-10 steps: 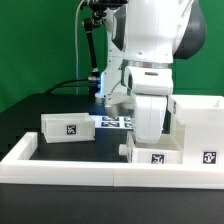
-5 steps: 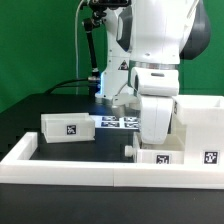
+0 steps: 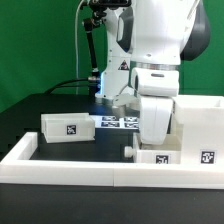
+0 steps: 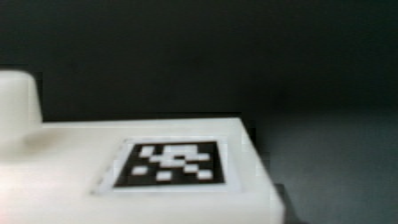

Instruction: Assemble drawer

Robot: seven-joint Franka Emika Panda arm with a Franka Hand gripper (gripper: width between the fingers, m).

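The tall white drawer casing (image 3: 200, 122) stands at the exterior view's right, with a tag on its front. One small white tray (image 3: 160, 156) with a tag lies just left of it, touching or nearly touching it. My gripper (image 3: 152, 140) reaches down onto this tray's far side; its fingertips are hidden, so I cannot tell if it grips the tray. The wrist view shows the tray's tagged white face (image 4: 173, 163) close up, and a white upright part (image 4: 15, 100) beside it. A second tray (image 3: 68, 128) lies apart at the left.
The marker board (image 3: 118, 122) lies flat on the black table behind the trays. A long low white wall (image 3: 90, 170) edges the table's front and left. A black stand with cables (image 3: 94, 50) rises at the back.
The gripper and the near tray have shifted a little toward the exterior view's right, closer to the casing. In the last half second the casing has shifted slightly left, toward the near tray.
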